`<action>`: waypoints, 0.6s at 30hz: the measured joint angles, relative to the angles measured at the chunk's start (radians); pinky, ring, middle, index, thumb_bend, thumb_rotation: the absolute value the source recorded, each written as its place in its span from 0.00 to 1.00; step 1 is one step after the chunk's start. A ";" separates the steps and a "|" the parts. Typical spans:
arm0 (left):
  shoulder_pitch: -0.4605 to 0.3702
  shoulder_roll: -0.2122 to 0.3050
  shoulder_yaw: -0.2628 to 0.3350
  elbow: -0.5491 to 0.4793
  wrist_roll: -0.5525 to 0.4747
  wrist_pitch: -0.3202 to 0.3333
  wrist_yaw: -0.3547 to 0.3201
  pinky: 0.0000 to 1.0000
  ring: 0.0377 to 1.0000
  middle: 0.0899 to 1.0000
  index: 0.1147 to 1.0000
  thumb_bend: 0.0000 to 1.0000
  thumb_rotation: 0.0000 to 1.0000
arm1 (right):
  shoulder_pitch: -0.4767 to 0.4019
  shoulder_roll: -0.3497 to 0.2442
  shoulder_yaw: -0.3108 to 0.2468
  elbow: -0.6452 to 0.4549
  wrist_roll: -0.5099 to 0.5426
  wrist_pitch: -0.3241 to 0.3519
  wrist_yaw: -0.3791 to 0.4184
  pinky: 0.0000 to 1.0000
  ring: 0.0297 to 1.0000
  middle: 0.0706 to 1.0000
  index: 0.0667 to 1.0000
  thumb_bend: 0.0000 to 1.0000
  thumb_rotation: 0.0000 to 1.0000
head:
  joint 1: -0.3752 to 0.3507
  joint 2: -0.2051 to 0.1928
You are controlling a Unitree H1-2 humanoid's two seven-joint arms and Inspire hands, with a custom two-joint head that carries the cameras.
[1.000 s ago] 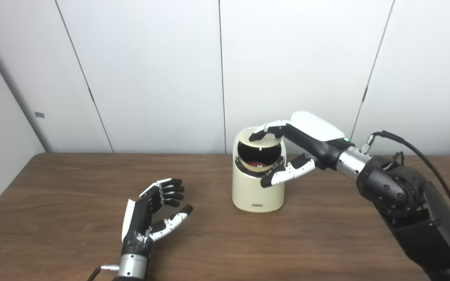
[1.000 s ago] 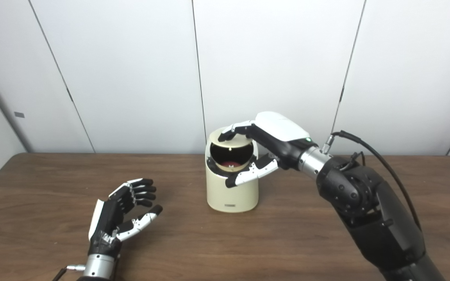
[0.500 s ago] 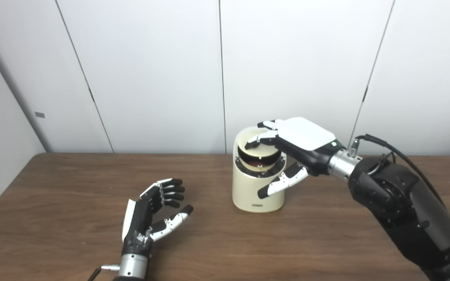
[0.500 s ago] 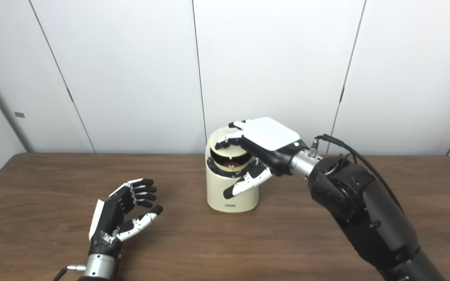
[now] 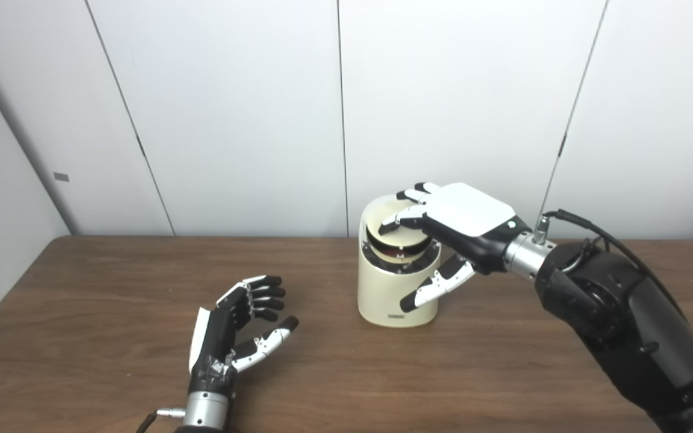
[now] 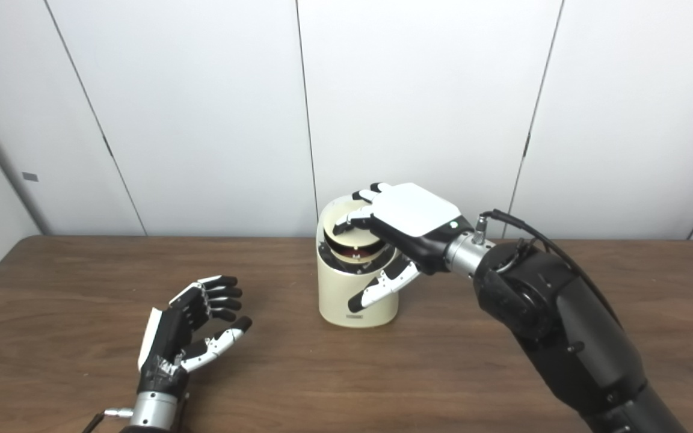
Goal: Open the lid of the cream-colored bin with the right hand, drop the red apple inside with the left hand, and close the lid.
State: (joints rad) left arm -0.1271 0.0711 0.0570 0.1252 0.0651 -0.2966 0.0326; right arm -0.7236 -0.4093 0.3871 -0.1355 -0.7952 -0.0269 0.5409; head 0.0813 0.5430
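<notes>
In your left eye view, the right hand (image 5: 455, 222) rests spread on the cream-colored bin's (image 5: 396, 288) half-lowered lid (image 5: 396, 225), grasping nothing; red apple (image 5: 396, 243) glimpsed inside. Right eye view: left hand (image 6: 187, 328) hovers released, empty, above the table (image 6: 382, 373).

Bright, even light from above; soft shadows lie under things on the counter (image 5: 82, 313); pictures slightly soft, no glare.

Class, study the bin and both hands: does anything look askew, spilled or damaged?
Only the lid of the upright cream-colored bin sits tilted, part open under the right hand. Nothing looks spilled or damaged; the left hand is empty.
</notes>
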 measured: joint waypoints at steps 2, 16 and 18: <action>0.001 0.000 -0.001 -0.002 0.000 0.001 0.000 0.54 0.59 0.62 0.65 0.58 0.00 | 0.000 -0.007 -0.001 0.000 -0.005 -0.015 0.000 0.96 0.94 0.77 0.77 0.74 0.63 | 0.000 0.002; 0.010 -0.005 -0.002 -0.021 -0.003 0.012 -0.003 0.53 0.59 0.62 0.65 0.57 0.00 | 0.018 -0.039 -0.016 -0.018 -0.002 -0.041 0.001 0.99 0.93 0.75 0.76 0.75 0.63 | 0.002 0.023; 0.014 -0.008 -0.003 -0.027 -0.003 0.018 -0.003 0.52 0.58 0.62 0.64 0.58 0.00 | 0.025 -0.044 -0.017 -0.022 -0.001 -0.046 0.001 0.99 0.93 0.75 0.77 0.75 0.62 | 0.002 0.028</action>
State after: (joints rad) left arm -0.1126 0.0635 0.0544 0.0986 0.0623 -0.2788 0.0296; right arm -0.6985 -0.4536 0.3706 -0.1577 -0.7965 -0.0730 0.5420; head 0.0828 0.5706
